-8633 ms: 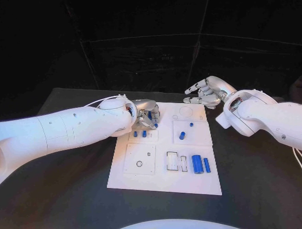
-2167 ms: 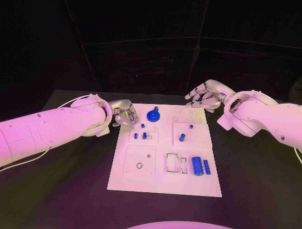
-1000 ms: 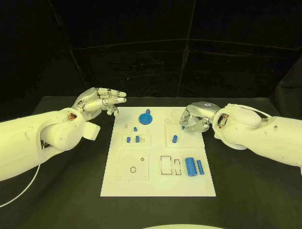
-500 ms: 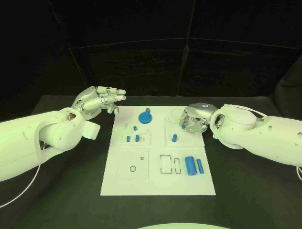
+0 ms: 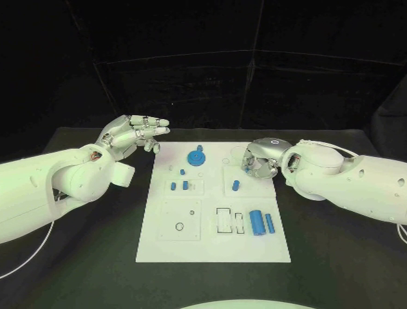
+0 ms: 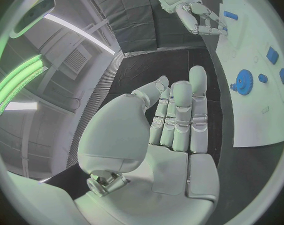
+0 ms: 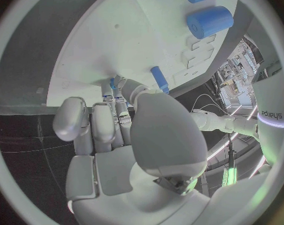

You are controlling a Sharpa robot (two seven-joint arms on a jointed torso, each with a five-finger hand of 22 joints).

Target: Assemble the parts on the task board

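We see the white board [image 5: 213,238] mid-table [image 5: 92,270]. Left hand [image 5: 129,134] is raised off the board's far left corner, fingers stretched out and close together, palm bare, holding nothing; the left wrist view shows the same flat empty hand [image 6: 173,120]. Right hand [image 5: 260,161] sits over the board's far right part, fingers curled down toward the surface. In the right wrist view its fingertips [image 7: 119,92] are at the board with a small blue bit right at them, but we cannot tell whether it is pinched or only touched.

Parts on the board: a blue gear [image 5: 197,158] with a knob at the far middle, a small peg [image 5: 182,172] near it, two short pegs [image 5: 178,186] side by side in the left block, one peg [image 5: 234,186] just beside the right hand. Near the near right, a thick cylinder [image 5: 256,222] and a thin rod [image 5: 270,223] lie side by side, next to open rectangular slots [image 5: 230,220]. A ring outline [image 5: 178,227] marks the near left plate.
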